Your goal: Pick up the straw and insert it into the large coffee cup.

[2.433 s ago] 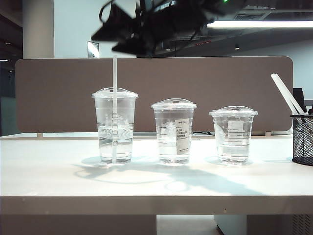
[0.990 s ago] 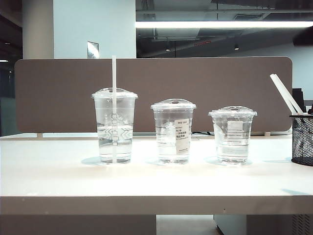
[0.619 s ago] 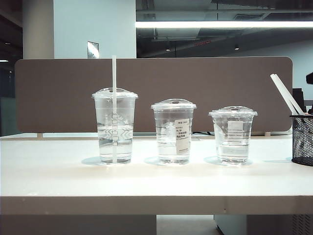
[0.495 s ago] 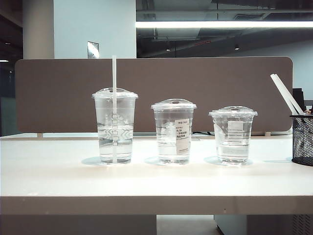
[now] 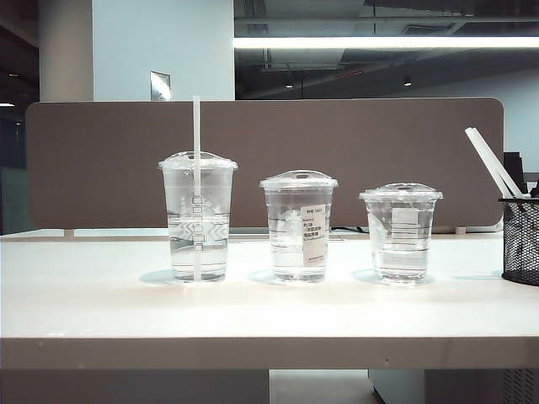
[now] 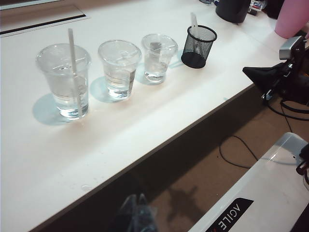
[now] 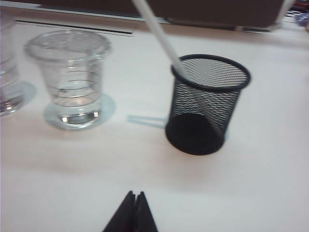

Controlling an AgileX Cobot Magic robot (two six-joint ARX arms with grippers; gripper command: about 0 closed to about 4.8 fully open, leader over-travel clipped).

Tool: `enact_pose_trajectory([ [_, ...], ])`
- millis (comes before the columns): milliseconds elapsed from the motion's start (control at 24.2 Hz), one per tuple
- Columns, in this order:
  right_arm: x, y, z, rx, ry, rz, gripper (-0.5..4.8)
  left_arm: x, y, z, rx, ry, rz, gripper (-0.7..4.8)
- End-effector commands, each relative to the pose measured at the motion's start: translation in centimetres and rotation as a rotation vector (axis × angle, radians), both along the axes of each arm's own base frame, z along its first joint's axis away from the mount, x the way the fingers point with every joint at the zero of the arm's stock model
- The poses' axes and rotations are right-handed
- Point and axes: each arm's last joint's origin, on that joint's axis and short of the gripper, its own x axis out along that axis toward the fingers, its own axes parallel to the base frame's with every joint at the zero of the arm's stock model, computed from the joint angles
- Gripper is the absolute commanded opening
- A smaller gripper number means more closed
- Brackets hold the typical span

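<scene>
The white straw (image 5: 197, 126) stands upright in the large coffee cup (image 5: 198, 215), through its domed lid and down into the water. This cup is the leftmost of three in the exterior view, where neither gripper shows. In the left wrist view, cup (image 6: 65, 79) and straw (image 6: 72, 58) are far from my left gripper (image 6: 136, 195), a blurred shape with its tips together, off the table's front edge. My right gripper (image 7: 135, 194) is shut and empty, low in front of the black mesh holder (image 7: 207, 104). It also shows as a dark wedge (image 6: 247, 71) off the table's edge.
A medium cup with a white label (image 5: 299, 225) and a short cup (image 5: 401, 231) stand in line to the right of the large one. The mesh holder (image 5: 522, 240) at the far right holds more white straws (image 5: 493, 160). A brown partition (image 5: 337, 135) runs behind the table.
The dark arm that hung over the large cup has gone from the exterior view, off to the right. The straw stays upright in the cup, and the cups have not moved.
</scene>
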Motion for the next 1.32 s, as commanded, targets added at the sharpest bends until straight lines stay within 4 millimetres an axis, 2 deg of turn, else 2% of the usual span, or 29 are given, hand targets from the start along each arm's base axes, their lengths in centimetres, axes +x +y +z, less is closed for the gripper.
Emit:
enact_pose_trajectory([
  [41, 0.1, -0.5, -0.1, 0.002, -0.004, -0.054, -0.08, 0.0, 0.0, 0.1, -0.005, -0.010, -0.004, -0.05],
  [825, 0.1, -0.6, -0.1, -0.006, -0.005, -0.069, -0.07, 0.0, 0.0, 0.1, -0.005, -0.011, -0.005, -0.05],
  [1031, 0.1, -0.6, -0.1, -0.006, -0.005, -0.069, -0.07, 0.3, 0.2, 0.3, 0.085, -0.101, 0.067, -0.03],
  [1237, 0.1, -0.6, -0.1, -0.006, -0.005, -0.069, -0.07, 0.9, 0.1, -0.5, 0.115, -0.084, 0.078, -0.03],
  [1320, 0.1, -0.6, -0.1, -0.006, -0.005, -0.069, -0.07, 2.2, -0.3, -2.2, 0.138, -0.024, 0.075, -0.03],
])
